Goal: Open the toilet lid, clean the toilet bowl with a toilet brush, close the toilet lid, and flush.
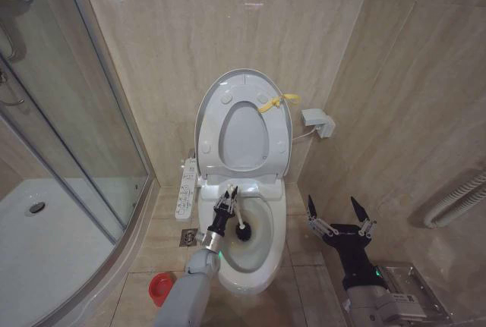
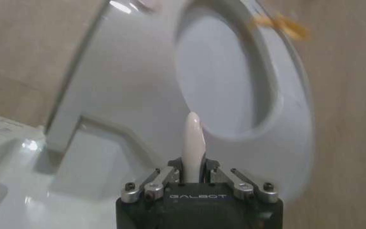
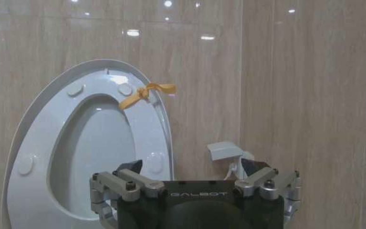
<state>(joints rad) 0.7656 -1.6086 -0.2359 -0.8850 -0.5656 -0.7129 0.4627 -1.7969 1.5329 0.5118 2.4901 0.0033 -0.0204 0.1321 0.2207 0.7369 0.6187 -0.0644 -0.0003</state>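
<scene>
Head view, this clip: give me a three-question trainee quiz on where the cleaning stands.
1. True or false: the toilet lid is raised against the wall.
2. Which end effector holds the toilet brush? A) the left end effector B) the right end effector C) neither
3. Fill in: the brush's dark head is inside the toilet ____.

Key
1. True. Lid and seat stand upright, yellow tag at the lid's edge.
2. A. It grips the white handle over the bowl; the right one hangs open beside the toilet.
3. bowl. The red holder sits on the floor to the robot's left.
</scene>
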